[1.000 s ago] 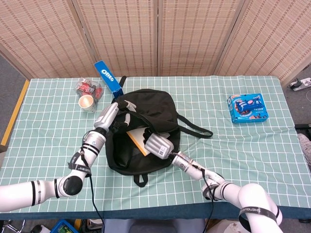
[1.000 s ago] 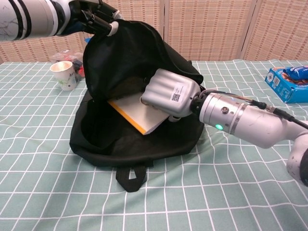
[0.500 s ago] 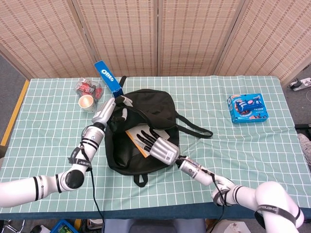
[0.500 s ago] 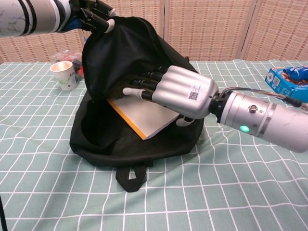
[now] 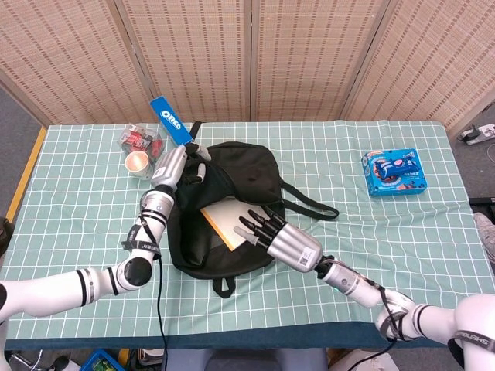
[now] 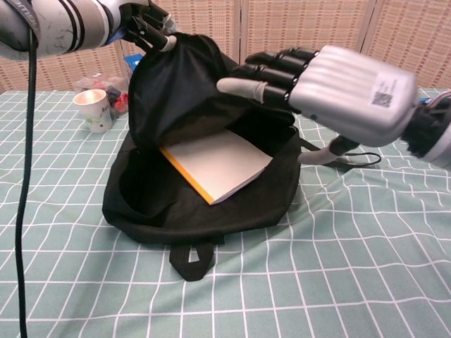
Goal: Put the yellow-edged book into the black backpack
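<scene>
My left hand (image 6: 144, 21) is gripping the black backpack's (image 6: 190, 204) flap; my right hand (image 6: 331, 88) is hovering open above the yellow-edged book (image 6: 215, 165).

Yellow-edged book (image 6: 215, 165) far corner hidden inside black backpack (image 6: 176, 91).

place: likely lab | cues: checked table (image 5: 93, 224), folding screens (image 5: 255, 54)

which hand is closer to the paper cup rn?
Left. The left hand grips the top flap of the backpack, just beside the paper cup. The right hand hovers open over the book, on the far side of the backpack from the cup.
</scene>
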Motion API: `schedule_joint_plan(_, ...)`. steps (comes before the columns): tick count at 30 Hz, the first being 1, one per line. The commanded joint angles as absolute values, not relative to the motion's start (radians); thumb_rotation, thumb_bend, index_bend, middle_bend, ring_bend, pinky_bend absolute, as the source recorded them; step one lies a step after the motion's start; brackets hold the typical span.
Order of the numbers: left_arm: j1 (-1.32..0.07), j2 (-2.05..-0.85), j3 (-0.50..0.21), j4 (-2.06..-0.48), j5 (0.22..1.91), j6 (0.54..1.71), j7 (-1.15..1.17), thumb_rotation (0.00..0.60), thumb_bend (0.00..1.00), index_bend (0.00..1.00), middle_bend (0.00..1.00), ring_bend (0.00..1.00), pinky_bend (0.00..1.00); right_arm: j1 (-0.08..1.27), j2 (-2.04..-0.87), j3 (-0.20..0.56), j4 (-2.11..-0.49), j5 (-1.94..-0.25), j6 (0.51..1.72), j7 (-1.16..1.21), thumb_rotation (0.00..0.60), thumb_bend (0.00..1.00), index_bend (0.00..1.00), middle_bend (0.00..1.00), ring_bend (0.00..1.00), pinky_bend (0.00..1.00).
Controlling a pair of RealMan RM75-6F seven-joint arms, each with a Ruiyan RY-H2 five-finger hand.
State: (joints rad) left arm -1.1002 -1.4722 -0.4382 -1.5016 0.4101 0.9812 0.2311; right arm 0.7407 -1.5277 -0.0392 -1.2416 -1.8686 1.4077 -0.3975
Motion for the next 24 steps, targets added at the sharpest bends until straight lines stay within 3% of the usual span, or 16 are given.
schedule_joint_plan(1,-1.087,-1.464,-0.431,-1.532,0.446,0.998,0.232,0.6,0.16,0.1,0.08,0.04,0.11,0.679,-1.452,-0.057,-1.3,-1.907,1.502,-0.383,0.6,0.0,0.0,0.07,0.03,0.16)
schedule_joint_plan(3,-1.071,-1.452,-0.429,-1.569,0.48,1.03,0.229,0.6,0.1,0.0,0.0,0.0,0.02,0.653,-1.417,-0.061,-1.322,-1.909,1.534,-0.38,0.6,0.0,0.0,0.07,0.03,0.16)
schedule_joint_plan(7,-1.012,-1.398,-0.417,-1.694,0.568,1.095,0.214,0.6,0.0,0.0,0.0,0.0,0.0,0.592,-1.351,-0.06,-1.339,-1.888,1.592,-0.365,0.6,0.0,0.0,0.07,0.03,0.16)
schedule_joint_plan(13,-0.911,-1.308,-0.371,-1.859,0.681,1.196,0.217,0.6,0.0,0.0,0.0,0.0,0.0,0.527,-1.297,-0.046,-1.344,-1.859,1.643,-0.335,0.6,0.0,0.0,0.07,0.03,0.16)
schedule_joint_plan(18,-0.82,-1.196,-0.324,-1.991,0.767,1.205,0.19,0.6,0.0,0.0,0.0,0.0,0.0,0.489,-1.284,-0.033,-1.359,-1.819,1.641,-0.314,0.6,0.0,0.0,0.09,0.03,0.16)
schedule_joint_plan(24,-0.697,-1.091,-0.219,-2.045,0.903,1.25,0.191,0.6,0.0,0.0,0.0,0.0,0.0,0.45,-1.255,-0.037,-1.385,-1.783,1.615,-0.274,0.6,0.0,0.0,0.14,0.08,0.16)
